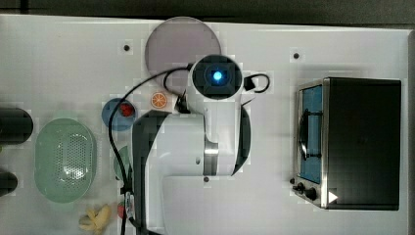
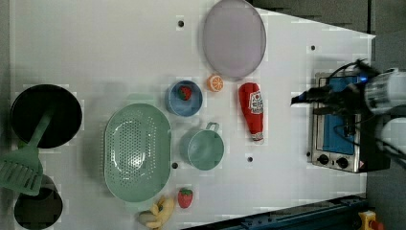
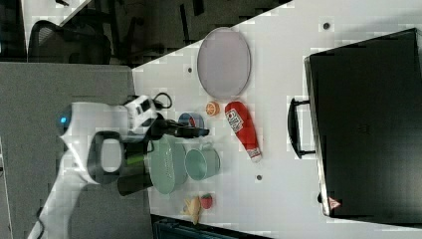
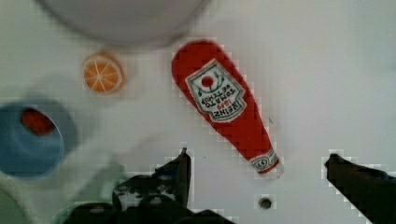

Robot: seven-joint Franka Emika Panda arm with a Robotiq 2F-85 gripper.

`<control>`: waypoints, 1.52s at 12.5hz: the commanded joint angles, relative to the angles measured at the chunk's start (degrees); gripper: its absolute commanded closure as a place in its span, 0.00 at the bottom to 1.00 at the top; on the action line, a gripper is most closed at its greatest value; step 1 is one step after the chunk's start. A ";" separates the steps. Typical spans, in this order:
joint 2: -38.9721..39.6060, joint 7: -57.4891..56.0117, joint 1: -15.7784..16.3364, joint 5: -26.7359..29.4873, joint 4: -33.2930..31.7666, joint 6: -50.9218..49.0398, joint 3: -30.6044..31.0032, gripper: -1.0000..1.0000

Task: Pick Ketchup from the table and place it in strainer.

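Fingers spread wide above the ketchup, nothing held yet.

In the wrist view the gripper [image 4: 257, 175] hovers with its fingers [image 4: 180, 170] apart over the white cap end of the ketchup [image 4: 224, 112], which lies flat on the table [image 2: 95, 57] beside the orange slice [image 4: 102, 73]. Best to shift toward the thicker red body, straddle it crosswise, then descend. Farther off, past the green mug [image 2: 205, 148], waits the empty strainer [image 2: 138, 152].
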 commanded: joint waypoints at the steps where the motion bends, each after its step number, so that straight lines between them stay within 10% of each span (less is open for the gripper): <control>1: 1.45 -15.22 -0.07 -0.04 -2.32 7.12 0.61 0.00; 19: 19.28 -26.17 0.34 -2.38 -11.98 36.31 0.60 0.00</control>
